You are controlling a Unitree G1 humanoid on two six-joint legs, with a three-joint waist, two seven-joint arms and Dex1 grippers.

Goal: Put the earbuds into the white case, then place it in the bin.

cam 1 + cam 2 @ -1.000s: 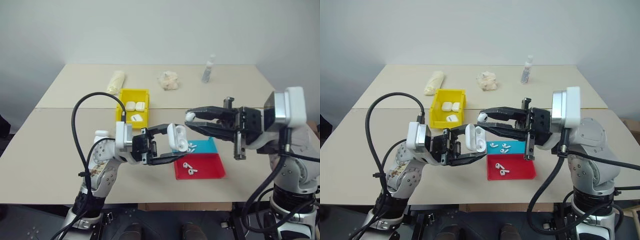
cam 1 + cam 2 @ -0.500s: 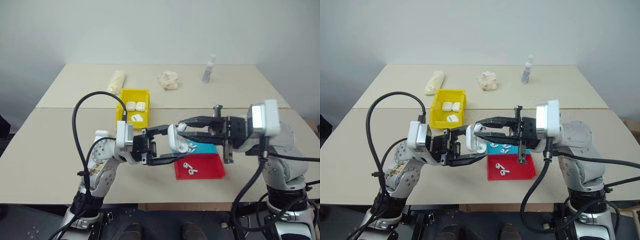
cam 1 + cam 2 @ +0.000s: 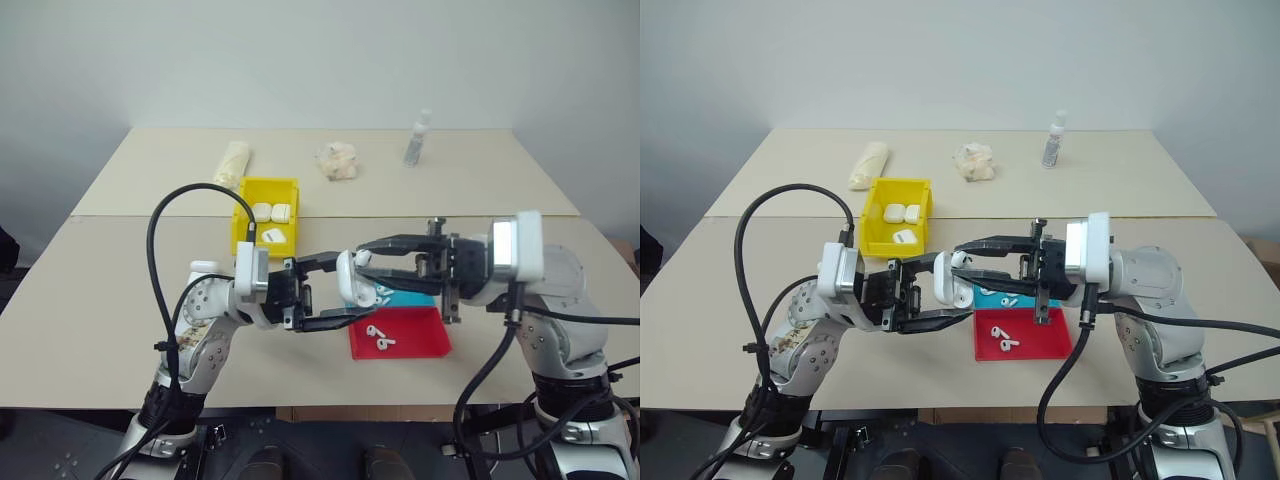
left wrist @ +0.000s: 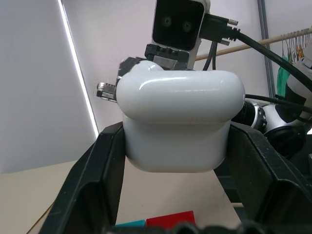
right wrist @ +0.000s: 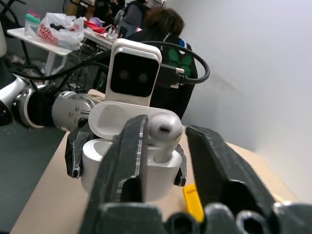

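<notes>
The two eye views look forward and down from the head over the table (image 3: 120, 250), far enough to take in both arms. Each wrist view looks close along its own fingers at the case (image 4: 180, 122). All four share the case held mid-air.

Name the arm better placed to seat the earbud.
Right. The right gripper has the tiny glossy white earbud over the open white case; the left gripper holds that case.
</notes>
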